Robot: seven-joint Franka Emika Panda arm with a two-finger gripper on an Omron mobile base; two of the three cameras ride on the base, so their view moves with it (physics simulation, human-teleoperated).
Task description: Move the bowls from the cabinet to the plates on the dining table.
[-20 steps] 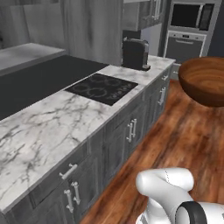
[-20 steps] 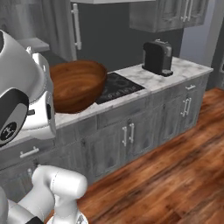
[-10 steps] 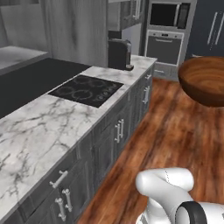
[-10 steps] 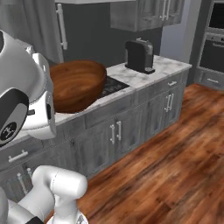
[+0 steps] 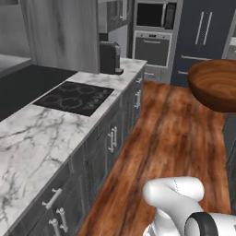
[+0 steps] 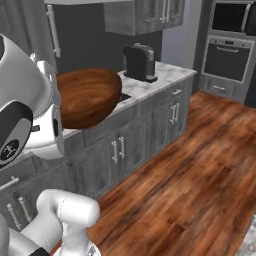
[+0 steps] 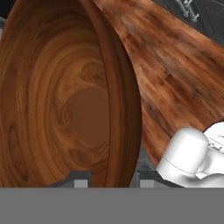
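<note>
The deep reddish-brown wood bowl (image 7: 65, 100) hangs over the wooden floor, tilted on edge in the hand view. My gripper (image 7: 113, 179) is shut on its rim, one fingertip (image 7: 81, 178) inside the bowl and the other outside. The same bowl (image 5: 214, 85) shows at the right edge of the left base view, and in the right base view the bowl (image 6: 87, 95) sits beside my white arm. The tall grey cabinet (image 6: 30, 20) with a long silver handle stands at the far left behind the arm. The plates and the dining table are out of view.
A marble counter (image 5: 27, 133) with a black stove (image 5: 73, 97) and a dark coffee machine (image 5: 109, 57) runs along the left over grey drawers. A wall oven (image 5: 152, 46) and dark tall doors (image 5: 207, 32) stand ahead. Wooden floor (image 5: 170, 129) lies open between.
The whole picture has shifted as the base turns: the counter slides left, and the oven and dark doors come into view. The bowl stays in my grip.
</note>
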